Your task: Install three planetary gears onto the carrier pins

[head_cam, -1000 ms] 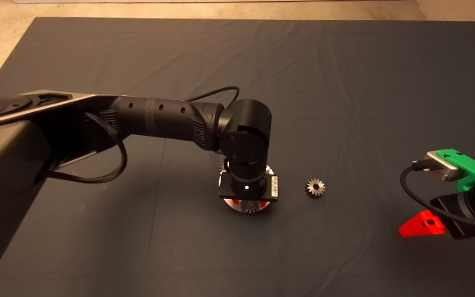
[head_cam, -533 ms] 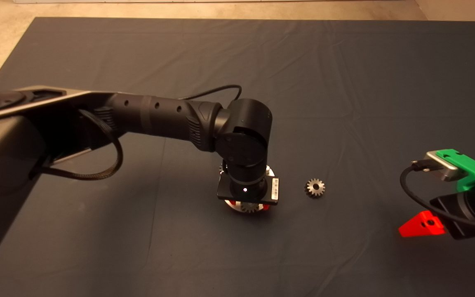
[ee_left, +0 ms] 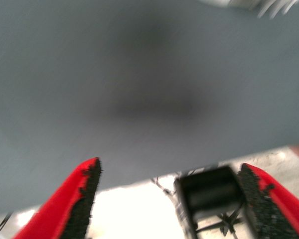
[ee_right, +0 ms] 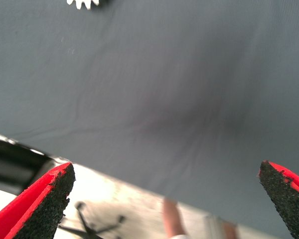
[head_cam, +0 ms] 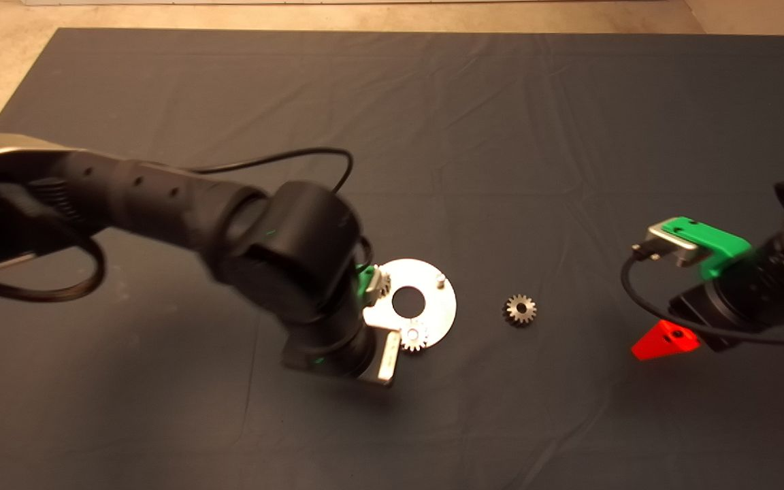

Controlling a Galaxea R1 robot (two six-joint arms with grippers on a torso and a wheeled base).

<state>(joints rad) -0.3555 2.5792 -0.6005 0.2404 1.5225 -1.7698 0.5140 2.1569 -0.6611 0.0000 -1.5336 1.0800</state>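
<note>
1. The bench (head_cam: 160,88), covered by a dark mat, carries everything; there is one of it.

2. One round carrier plate (head_cam: 436,316) lies flat near the middle of the bench. It looks like stiff, shiny metal, probably heavy enough to stay put, though it might slide on the cloth if pushed sideways.

3. There are two end effectors. The left end effector (ee_left: 169,199) is beside the plate's left edge with its fingers spread apart and nothing between them. The right end effector (ee_right: 164,201) hovers near the bench's right side, well apart from the plate, fingers spread wide and empty.

4. Three planetary gears are visible. One seated gear (head_cam: 414,337) sits on a pin at the plate's near rim; a second gear (head_cam: 378,282) sits at the plate's left rim, partly hidden by the left arm, so I cannot tell whether it is fully down. The loose gear (head_cam: 520,309) lies flat on the mat just right of the plate. These look small, rigid, smooth and slippery, so I judge the best hold is across the toothed rim, keeping the centre hole free.

5. One bare pin (head_cam: 439,278) shows at the plate's far right rim; the other two carrier pins are covered by gears.
</note>
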